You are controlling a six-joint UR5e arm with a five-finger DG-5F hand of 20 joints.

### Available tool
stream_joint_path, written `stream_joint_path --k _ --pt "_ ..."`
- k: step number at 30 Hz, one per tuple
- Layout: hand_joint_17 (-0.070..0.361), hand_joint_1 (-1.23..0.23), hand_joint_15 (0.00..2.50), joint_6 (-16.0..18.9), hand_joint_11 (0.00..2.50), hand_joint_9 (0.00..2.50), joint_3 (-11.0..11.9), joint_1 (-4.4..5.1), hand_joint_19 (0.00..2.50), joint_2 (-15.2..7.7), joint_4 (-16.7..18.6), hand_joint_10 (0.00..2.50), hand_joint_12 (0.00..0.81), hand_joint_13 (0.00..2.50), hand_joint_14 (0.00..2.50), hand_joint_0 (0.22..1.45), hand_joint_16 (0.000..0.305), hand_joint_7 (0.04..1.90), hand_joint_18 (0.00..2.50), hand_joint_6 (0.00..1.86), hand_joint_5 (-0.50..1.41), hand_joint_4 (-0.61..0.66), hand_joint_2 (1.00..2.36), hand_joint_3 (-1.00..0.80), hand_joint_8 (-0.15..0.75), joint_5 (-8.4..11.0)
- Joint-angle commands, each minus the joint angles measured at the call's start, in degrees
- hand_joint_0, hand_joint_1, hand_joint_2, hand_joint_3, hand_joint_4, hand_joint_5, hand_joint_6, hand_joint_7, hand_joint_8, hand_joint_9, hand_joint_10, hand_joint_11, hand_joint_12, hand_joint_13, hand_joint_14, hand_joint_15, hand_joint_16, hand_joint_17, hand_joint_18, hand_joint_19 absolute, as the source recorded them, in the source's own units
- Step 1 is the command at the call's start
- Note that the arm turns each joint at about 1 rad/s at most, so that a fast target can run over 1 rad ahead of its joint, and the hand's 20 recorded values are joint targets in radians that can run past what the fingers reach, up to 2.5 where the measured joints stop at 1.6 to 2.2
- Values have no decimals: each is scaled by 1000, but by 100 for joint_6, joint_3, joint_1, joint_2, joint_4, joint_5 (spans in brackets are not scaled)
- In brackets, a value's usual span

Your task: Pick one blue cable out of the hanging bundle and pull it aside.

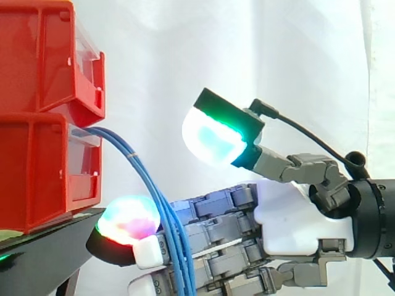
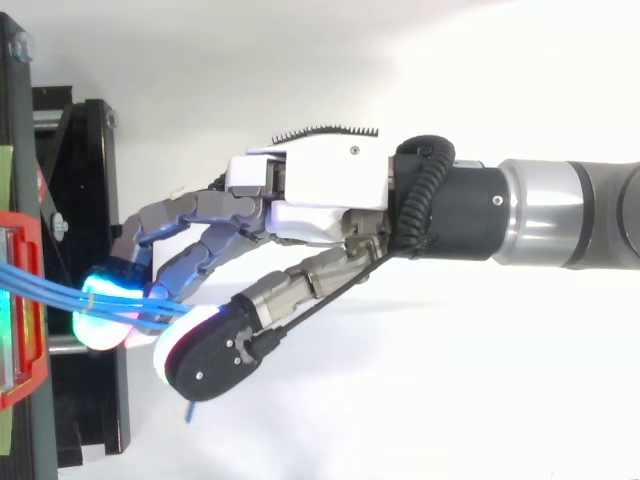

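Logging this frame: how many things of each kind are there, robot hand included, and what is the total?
red bins: 2, stacked
black stand: 1
blue cable bundle: 1 (strands too close together to count)
hand: 1
Total: 5

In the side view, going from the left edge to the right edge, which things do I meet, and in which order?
The red bins → the blue cables → the palm of the hand → the arm.
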Motion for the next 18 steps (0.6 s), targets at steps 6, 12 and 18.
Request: stream_joint_path --k 6,12,18 --pt "102 -637 291 10 281 771 81 -13 293 1 -96 10 262 613 13 562 45 1052 394 503 -113 257 1005 -429 241 -21" --pt "102 -638 291 10 279 773 134 -57 293 1 -184 10 263 612 13 562 45 1064 396 503 -111 250 1006 -431 242 -30" --pt "101 -638 297 1 293 773 284 -101 304 1 -281 10 259 615 13 567 45 1133 395 502 -104 223 1007 -420 239 -83"
